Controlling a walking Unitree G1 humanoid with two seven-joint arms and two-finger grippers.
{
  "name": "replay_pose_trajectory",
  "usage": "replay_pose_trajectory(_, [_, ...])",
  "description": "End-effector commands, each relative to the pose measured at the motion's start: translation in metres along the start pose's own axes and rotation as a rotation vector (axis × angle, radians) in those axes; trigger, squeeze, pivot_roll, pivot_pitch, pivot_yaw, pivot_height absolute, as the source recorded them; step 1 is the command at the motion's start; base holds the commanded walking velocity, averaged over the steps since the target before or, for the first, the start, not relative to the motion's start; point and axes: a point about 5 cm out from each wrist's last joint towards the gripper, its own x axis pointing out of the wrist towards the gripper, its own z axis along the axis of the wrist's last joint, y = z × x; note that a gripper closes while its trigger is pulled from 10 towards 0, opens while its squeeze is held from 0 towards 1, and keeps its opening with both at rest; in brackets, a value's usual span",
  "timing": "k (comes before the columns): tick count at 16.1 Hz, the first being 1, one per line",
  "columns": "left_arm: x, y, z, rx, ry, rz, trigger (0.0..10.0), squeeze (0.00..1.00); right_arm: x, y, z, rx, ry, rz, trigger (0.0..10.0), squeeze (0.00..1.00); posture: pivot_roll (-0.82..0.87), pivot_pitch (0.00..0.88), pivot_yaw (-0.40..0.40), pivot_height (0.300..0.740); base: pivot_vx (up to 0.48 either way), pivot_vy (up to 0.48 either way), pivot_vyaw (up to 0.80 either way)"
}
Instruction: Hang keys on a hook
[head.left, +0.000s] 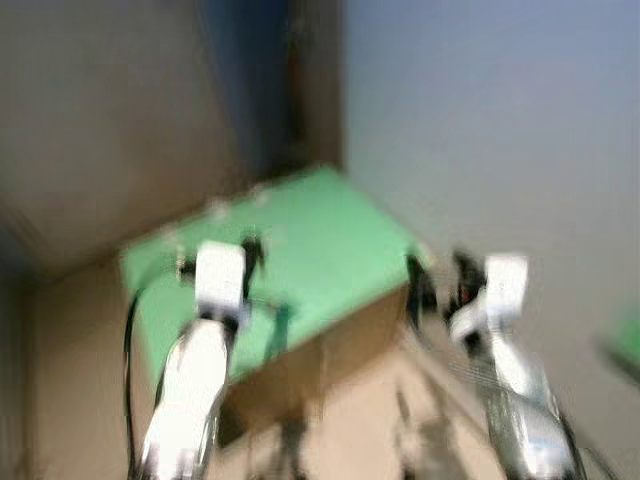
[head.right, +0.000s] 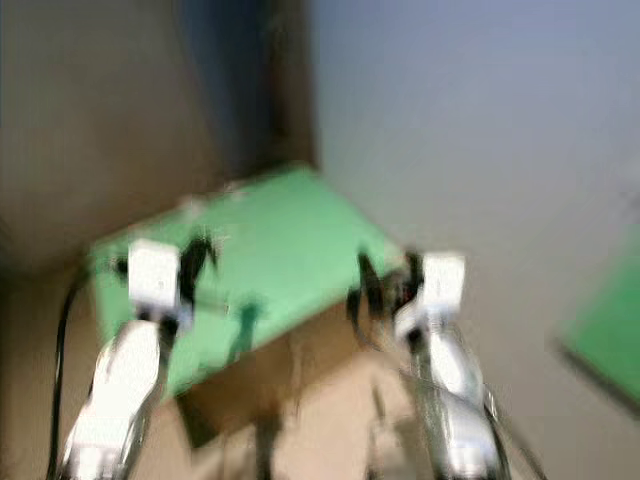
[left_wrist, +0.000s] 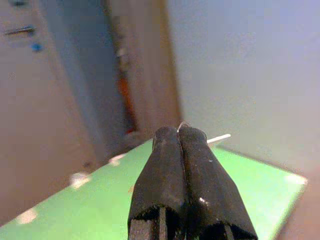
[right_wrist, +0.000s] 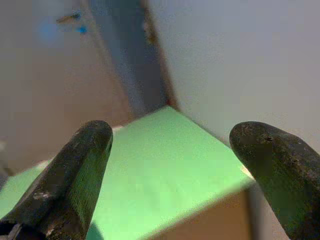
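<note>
Blur smears both head views, so I read the fine detail from the wrist cameras. My left end effector (left_wrist: 178, 131) has its two black fingers (left_wrist: 162, 170) pressed together along their whole length, with no gap I can see between them. A thin pale sliver pokes out beside the tips; I cannot tell what it is or whether it is pinched there. In the left eye view this end effector (head.left: 250, 252) sits left of centre in the frame, over the green desk (head.left: 330, 240).

My right end effector (right_wrist: 172, 137) is spread wide, its fingers (right_wrist: 80, 170) far apart with nothing between them; green desk surface (right_wrist: 165, 170) fills the gap behind. In the left eye view it (head.left: 435, 285) sits at the centre right of the frame, just beside the desk's right corner, in front of the pale wall (head.left: 500, 120).

The desk has a green top and brown sides and stands in the middle of the frame, pushed into a corner where the wall meets a darker panel (head.left: 100, 120) at upper left. A few small pale specks lie along its far edge; I cannot tell if any are keys. No hook can be made out through the blur.
</note>
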Motion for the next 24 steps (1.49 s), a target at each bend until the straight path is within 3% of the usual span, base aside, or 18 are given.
replay_pose_trajectory(1, [0.000, 0.002, 0.000, -0.006, 0.005, 0.014, 0.0, 0.00, 0.003, 0.001, 0.003, 0.000, -0.001, 0.014, 10.0, 0.00, -0.22, 0.000, 0.132, 0.740, -0.262, 0.000, 0.00])
replay_pose_trajectory(14, [0.004, 0.001, -0.001, -0.011, 0.001, 0.004, 0.0, 0.00, 0.003, 0.000, 0.001, -0.011, 0.016, 0.019, 10.0, 0.00, -0.23, 0.000, 0.132, 0.740, -0.195, 0.000, 0.00])
replay_pose_trajectory(17, [0.008, -0.002, -0.004, 0.025, 0.021, -0.026, 0.0, 0.00, 0.006, 0.001, 0.000, -0.008, 0.028, 0.018, 10.0, 0.00, -0.23, 0.000, 0.132, 0.740, 0.000, 0.000, -0.72])
replay_pose_trajectory(24, [0.014, -0.007, -0.007, 0.025, 0.042, -0.088, 0.0, 0.00, 0.010, 0.001, 0.001, -0.015, 0.033, 0.020, 10.0, 0.00, -0.23, 0.002, 0.138, 0.740, 0.000, 0.000, -0.70])
